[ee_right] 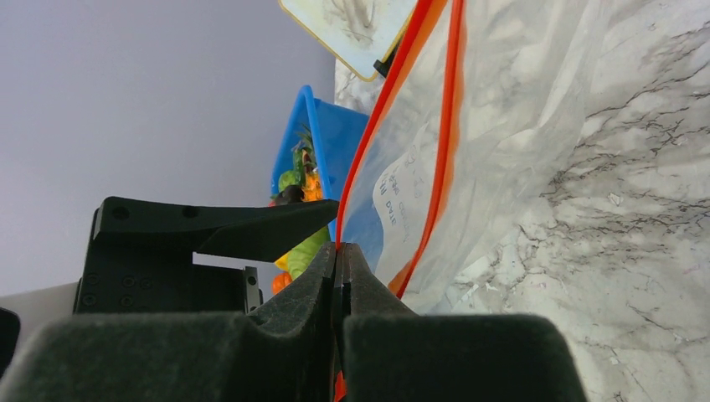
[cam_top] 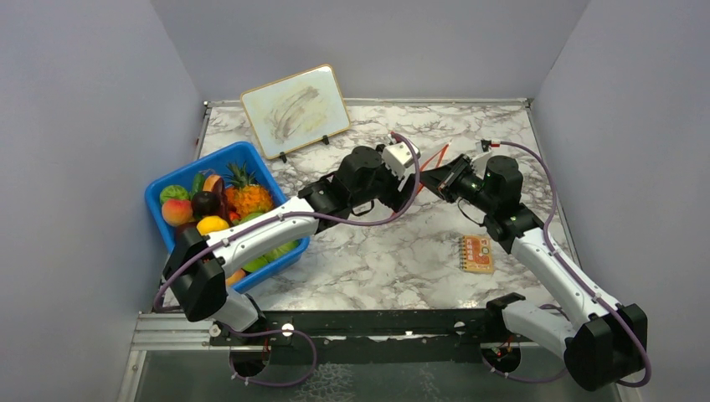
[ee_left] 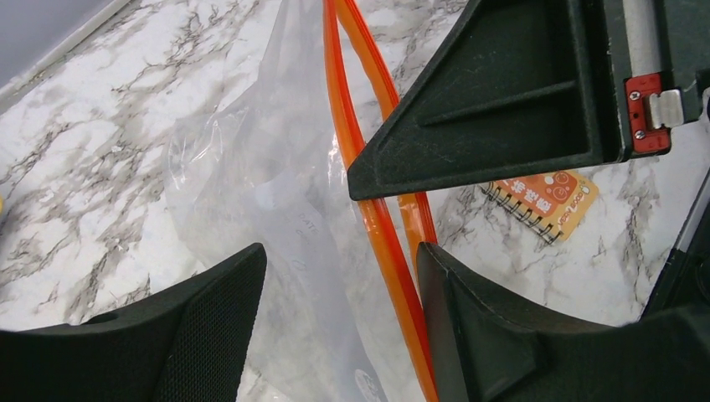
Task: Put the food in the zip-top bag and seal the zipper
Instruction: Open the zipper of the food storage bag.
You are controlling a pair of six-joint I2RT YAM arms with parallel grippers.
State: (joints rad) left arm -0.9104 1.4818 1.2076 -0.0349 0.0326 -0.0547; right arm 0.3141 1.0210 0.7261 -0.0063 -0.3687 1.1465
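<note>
The zip-top bag (ee_left: 268, 193) sits toward 12 o'clock on the worktop (cam_top: 393, 260) — its zipper (ee_left: 339, 109) pinched in the clamped right pincer (ee_right: 338, 251), the left pincer (ee_left: 342, 260) gaping wide astride the strip — while the food (cam_top: 247, 199) lies in the blue tub (cam_top: 201, 161) at 9 o'clock

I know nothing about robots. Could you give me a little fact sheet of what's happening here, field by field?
surface: marble table
right tool: shut on the zipper of the zip-top bag
left tool: open, one finger on each side of the bag, not clamping it
bag contents: no food seen inside
food: toy fruit, including a pineapple, piled in the blue tub on the left
other items: small orange notebook on the right; whiteboard leaning at the back
</note>
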